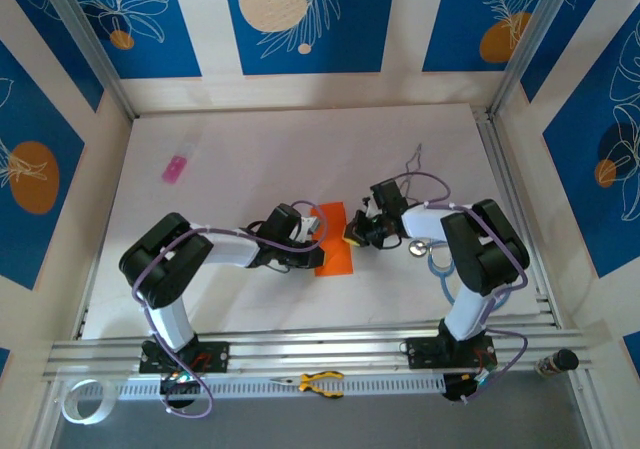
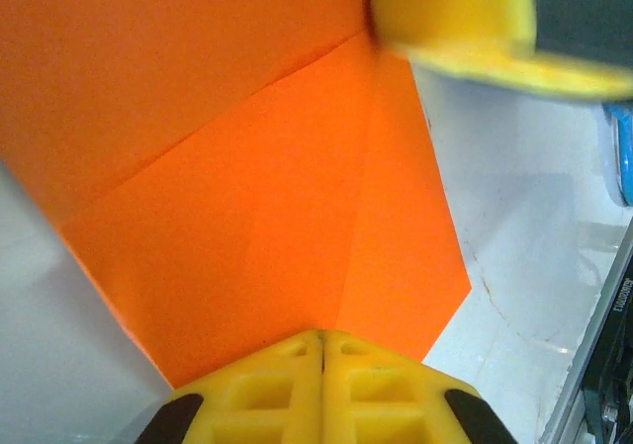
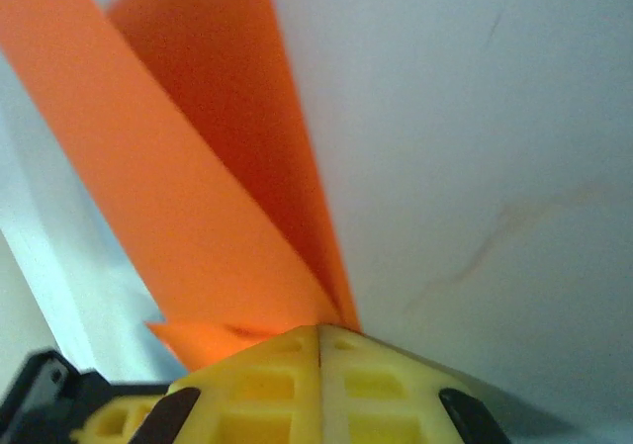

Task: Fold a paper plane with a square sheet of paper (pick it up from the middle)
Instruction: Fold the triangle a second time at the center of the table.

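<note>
The square sheet of paper (image 1: 335, 252) is bright orange, creased into a narrower shape, and lies mid-table between both arms. In the left wrist view the paper (image 2: 247, 197) spreads out flat with a diagonal crease and a long crease running toward my left gripper (image 2: 322, 335). That gripper's jaws are shut with the tips at the sheet's near edge; I cannot tell whether paper lies between them. My left gripper (image 1: 312, 231) sits at the sheet's left side. My right gripper (image 3: 319, 327) is shut on a raised flap of the paper (image 3: 198, 197) at the right edge. The right gripper (image 1: 354, 232) faces the left one.
A small pink rectangular object (image 1: 176, 169) lies at the far left of the white table (image 1: 300, 149). Yellow-handled pliers (image 1: 320, 382) rest on the front rail. A bluish ring (image 1: 438, 257) lies by the right arm, and a thin wire (image 1: 417, 155) is behind it.
</note>
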You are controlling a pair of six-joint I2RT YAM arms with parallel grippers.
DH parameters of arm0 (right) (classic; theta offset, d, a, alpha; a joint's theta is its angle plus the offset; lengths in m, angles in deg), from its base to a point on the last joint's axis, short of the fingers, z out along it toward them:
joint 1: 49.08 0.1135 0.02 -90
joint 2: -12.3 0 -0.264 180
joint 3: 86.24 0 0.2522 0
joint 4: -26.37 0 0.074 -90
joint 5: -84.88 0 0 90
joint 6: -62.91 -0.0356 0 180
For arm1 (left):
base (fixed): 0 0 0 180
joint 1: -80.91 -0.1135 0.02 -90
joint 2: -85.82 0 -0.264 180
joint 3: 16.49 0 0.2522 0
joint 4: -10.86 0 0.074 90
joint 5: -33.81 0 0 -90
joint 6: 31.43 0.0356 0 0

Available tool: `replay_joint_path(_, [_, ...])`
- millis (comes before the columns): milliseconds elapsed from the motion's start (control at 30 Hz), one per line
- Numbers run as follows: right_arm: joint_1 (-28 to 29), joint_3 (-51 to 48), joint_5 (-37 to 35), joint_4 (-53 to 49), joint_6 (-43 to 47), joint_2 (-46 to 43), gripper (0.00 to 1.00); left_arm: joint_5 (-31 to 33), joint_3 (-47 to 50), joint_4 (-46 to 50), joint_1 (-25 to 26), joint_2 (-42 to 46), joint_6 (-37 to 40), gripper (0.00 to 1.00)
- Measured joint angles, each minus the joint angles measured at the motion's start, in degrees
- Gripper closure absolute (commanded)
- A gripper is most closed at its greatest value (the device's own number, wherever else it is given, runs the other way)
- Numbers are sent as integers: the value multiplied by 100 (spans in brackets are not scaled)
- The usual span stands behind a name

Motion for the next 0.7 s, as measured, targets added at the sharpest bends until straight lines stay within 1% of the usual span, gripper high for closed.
replay_joint_path(100, [-160, 295, -22, -114, 50, 66, 99, 0, 7, -7, 0, 9, 0, 100])
replay_joint_path(167, [-146, 376, -44, -133, 59, -24, 99, 0, 11, 2, 0, 20, 0, 100])
replay_joint_path(233, [-9, 356, -83, -186, 57, -223, 99, 0, 11, 17, 0, 26, 0, 100])
replay_joint_path(333, [352, 326, -70, -236, 59, -509, 99, 2, 11, 63, 2, 48, -2, 100])
replay_joint_path(467, [675, 157, 13, -142, 55, -492, 100, 4, 11, 114, 2, 66, -13, 100])
replay_joint_path(633, [531, -105, 26, -107, 55, -111, 100, 4, 11, 190, 2, 103, -31, 100])
replay_joint_path(700, [457, -133, 164, -13, 55, -22, 100, 2, 11, 210, 2, 125, -68, 100])
